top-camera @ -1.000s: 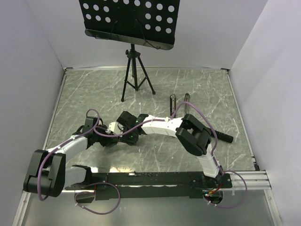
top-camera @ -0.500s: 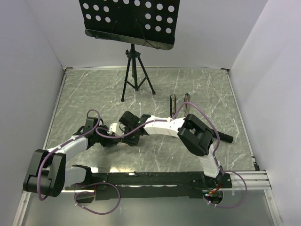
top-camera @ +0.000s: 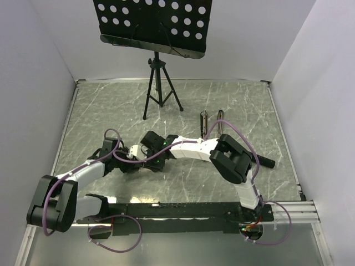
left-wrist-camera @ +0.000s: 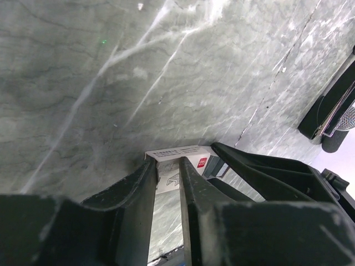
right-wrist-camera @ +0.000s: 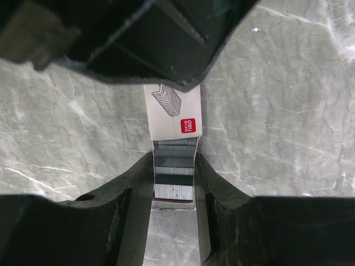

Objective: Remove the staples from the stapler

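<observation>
The left gripper (left-wrist-camera: 166, 166) is closed to a narrow gap. A small white box (left-wrist-camera: 183, 153) with a red mark sits right at the tips of its fingers (left-wrist-camera: 145, 188), and its near end is caught there. From the right wrist camera the same end of the box goes under the dark body of this gripper, so the exact contact is hidden.

Just past the left fingertips the right gripper (right-wrist-camera: 173, 160) comes from the other side. Its two fingers (right-wrist-camera: 138, 188) are only a little apart and press on both sides of a paper drawer that sticks out of the white box. In this drawer lie the staples (right-wrist-camera: 173, 174), grey strips packed side by side. They are between the right fingers, and the white box begins just beyond the right fingertips. The two grippers almost touch each other over the green marble table (top-camera: 111, 111).

The stapler (top-camera: 221, 118) is not in any fingers. It lies opened as two narrow dark bars on the table, well apart from both grippers, to the right of them and farther from the arm bases. A black stand on a tripod (top-camera: 161, 91) is at the far side, also well away from the fingers.
</observation>
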Motion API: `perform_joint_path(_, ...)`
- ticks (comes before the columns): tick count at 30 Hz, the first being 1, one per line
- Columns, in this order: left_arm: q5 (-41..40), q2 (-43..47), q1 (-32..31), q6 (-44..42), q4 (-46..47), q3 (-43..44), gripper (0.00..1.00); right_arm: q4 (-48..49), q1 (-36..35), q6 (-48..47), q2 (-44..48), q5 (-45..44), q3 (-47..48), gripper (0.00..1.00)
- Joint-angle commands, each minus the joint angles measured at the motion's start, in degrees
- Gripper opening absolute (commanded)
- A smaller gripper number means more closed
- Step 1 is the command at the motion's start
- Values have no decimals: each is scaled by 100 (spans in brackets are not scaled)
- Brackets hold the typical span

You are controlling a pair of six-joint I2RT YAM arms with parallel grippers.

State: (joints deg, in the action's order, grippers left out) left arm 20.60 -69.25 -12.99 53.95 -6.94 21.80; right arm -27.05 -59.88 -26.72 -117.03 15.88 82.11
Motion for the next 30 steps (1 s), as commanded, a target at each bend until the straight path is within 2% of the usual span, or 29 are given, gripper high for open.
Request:
perform_joint_path(1,-3,-88,-159,72,123,34,29,-169,-191,-52,181,583,-282,38)
perform_joint_path(8,-153,8,-256,-17,-141,175,34,77,-182,-79,418,539,-670,38)
perform_joint_path(20,-65,-45,-476,159,131,52,33,577,-174,88,374,478,-705,38)
perform_joint_path(30,-39,-159,-581,133,158,87,32,587,-174,18,374,364,-670,39)
